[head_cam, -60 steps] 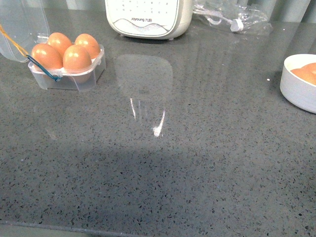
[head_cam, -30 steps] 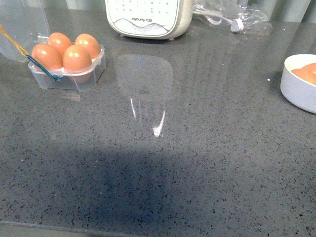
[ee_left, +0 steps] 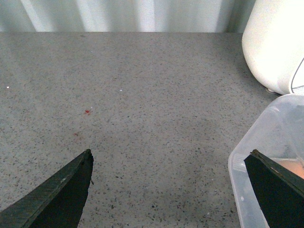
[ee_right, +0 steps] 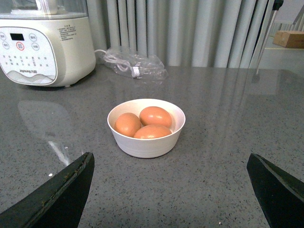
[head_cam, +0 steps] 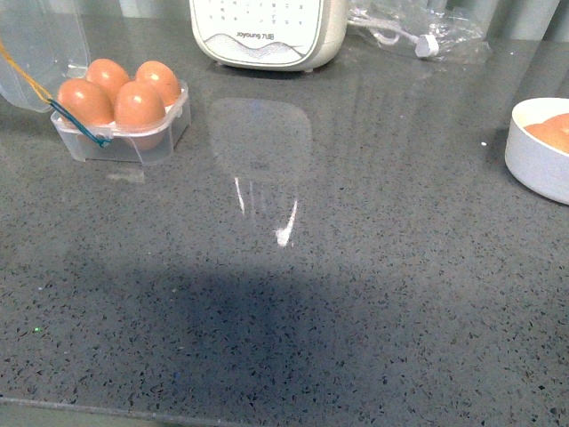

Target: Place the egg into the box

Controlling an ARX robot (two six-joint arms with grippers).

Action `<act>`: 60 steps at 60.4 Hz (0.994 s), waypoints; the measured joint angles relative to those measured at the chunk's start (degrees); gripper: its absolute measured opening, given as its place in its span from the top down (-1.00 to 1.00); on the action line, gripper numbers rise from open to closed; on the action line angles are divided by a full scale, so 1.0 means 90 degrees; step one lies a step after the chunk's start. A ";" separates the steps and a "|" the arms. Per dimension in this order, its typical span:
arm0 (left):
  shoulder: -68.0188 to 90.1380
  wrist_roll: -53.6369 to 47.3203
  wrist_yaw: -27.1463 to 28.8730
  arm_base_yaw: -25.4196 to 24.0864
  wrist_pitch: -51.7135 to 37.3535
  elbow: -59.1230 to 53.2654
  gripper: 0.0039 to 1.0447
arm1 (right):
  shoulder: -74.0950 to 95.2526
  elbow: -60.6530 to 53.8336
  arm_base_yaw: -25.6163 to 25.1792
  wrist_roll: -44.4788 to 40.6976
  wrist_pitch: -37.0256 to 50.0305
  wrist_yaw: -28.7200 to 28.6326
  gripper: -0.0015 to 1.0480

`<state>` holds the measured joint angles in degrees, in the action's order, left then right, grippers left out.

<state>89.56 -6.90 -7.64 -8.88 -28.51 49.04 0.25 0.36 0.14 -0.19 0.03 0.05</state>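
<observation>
The box (head_cam: 120,124) sat at ten o'clock with all four cells filled (lid open); both grippers' jaws were spread and empty, so, in my judgement, only closing the lid and retreating remained

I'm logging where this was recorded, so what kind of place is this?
Probably a home kitchen counter: a speckled grey countertop, a white cooking appliance, and eggs in a clear box and a white bowl.
</observation>
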 joint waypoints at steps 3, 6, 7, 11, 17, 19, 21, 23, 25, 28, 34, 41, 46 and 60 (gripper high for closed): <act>-0.0015 0.0007 0.0027 0.0087 0.0000 -0.0034 -0.87 | 0.0000 0.0000 0.0000 0.0000 0.0000 0.0000 -0.86; -0.0041 0.0044 0.0027 0.0153 0.0000 -0.0063 -0.87 | 0.0000 0.0000 0.0000 0.0000 0.0000 0.0000 -0.86; -0.0041 0.0066 0.0024 0.0168 0.0000 -0.0070 -0.87 | 0.0000 0.0000 0.0000 0.0000 0.0000 -0.0002 -0.86; -0.0109 0.0202 0.0002 0.0272 -0.0002 -0.0121 -0.87 | 0.0000 0.0000 0.0000 0.0000 0.0000 0.0000 -0.86; -0.0243 0.0393 -0.0002 0.0427 -0.0002 -0.0204 -0.87 | 0.0000 0.0000 0.0000 0.0000 0.0000 0.0000 -0.86; -0.0340 0.0452 0.0010 0.0537 -0.0002 -0.0274 -0.87 | 0.0000 0.0000 0.0000 0.0000 0.0000 0.0000 -0.86; -0.0454 0.0478 0.0022 0.0673 -0.0002 -0.0367 -0.87 | 0.0000 0.0000 0.0000 0.0000 0.0000 0.0000 -0.86; -0.0542 0.0495 0.0024 0.0784 -0.0002 -0.0444 -0.87 | 0.0000 0.0000 0.0000 0.0000 0.0000 0.0000 -0.86; -0.0680 0.0539 0.0024 0.0996 0.0000 -0.0571 -0.87 | 0.0000 0.0000 0.0000 0.0000 0.0000 -0.0002 -0.86; -0.0862 0.0563 0.0053 0.1277 0.0015 -0.0712 -0.87 | 0.0000 0.0000 0.0000 0.0000 0.0000 0.0000 -0.86; -0.1212 0.0619 0.0058 0.1860 0.0044 -0.0984 -0.87 | 0.0000 0.0000 0.0000 0.0000 0.0000 0.0000 -0.86; -0.1396 0.0641 0.0102 0.2225 0.0066 -0.1166 -0.87 | 0.0000 0.0000 0.0000 0.0000 0.0000 0.0000 -0.86; -0.1477 0.0629 0.0175 0.2300 0.0126 -0.1185 -0.87 | 0.0000 0.0000 0.0000 0.0000 0.0000 0.0000 -0.86; -0.2239 0.0466 0.0641 0.2339 0.0253 -0.1297 -0.87 | 0.0000 0.0000 0.0000 0.0000 0.0000 0.0000 -0.86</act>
<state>69.41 -2.70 -1.87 12.16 -26.24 37.36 0.25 0.36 0.14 -0.19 0.03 0.05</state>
